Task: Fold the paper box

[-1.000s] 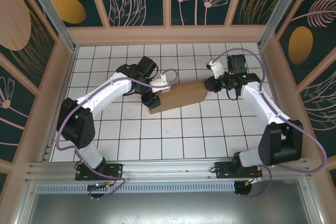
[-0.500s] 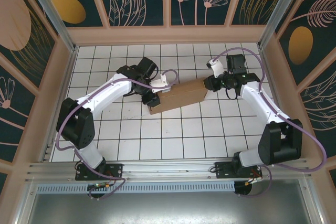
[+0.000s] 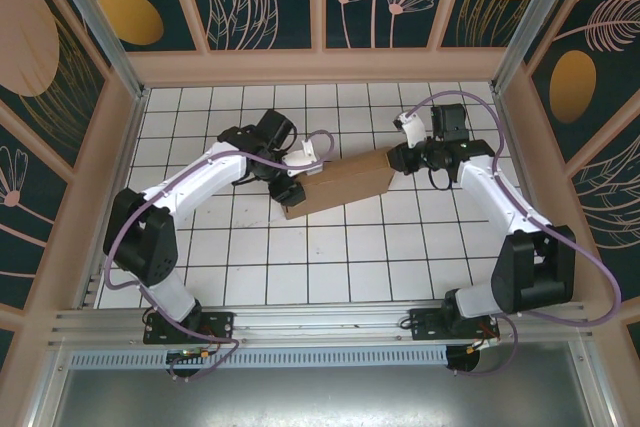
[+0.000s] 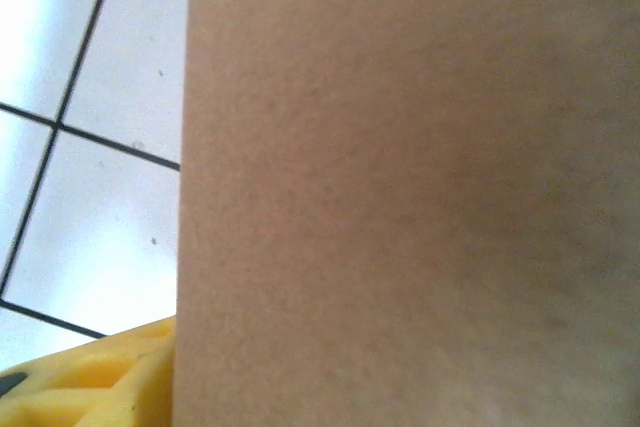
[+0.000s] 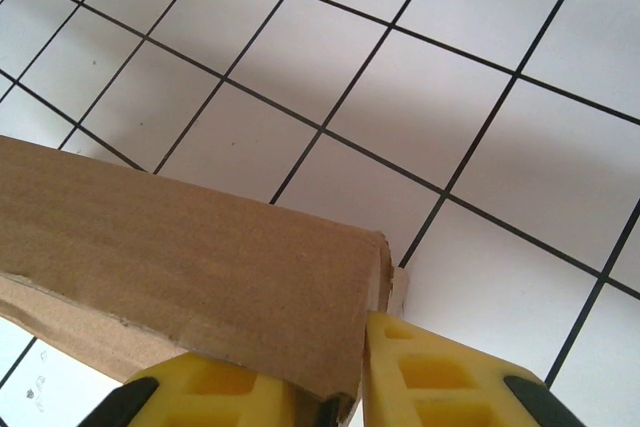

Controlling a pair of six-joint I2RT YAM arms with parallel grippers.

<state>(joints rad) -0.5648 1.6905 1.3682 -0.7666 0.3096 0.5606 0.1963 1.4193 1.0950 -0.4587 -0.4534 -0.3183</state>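
Mid-table on the white gridded tile surface (image 3: 330, 267), the plain brown corrugated cardboard paper box (image 3: 345, 180) lies slanted, a shallow closed-looking block with one arm at each end. Right gripper (image 3: 405, 160) is clenched on the box's right end: the end panel's edge runs down between its yellow fingers (image 5: 440, 379). Left gripper (image 3: 291, 188) sits at the left end with the cardboard wall close against its camera and one yellow finger (image 4: 90, 387) beside it; gripping or released, cannot tell. Step, as I judge it: finishing the end tucks. Next move calls for pressing the left flap home while the right end is steadied.
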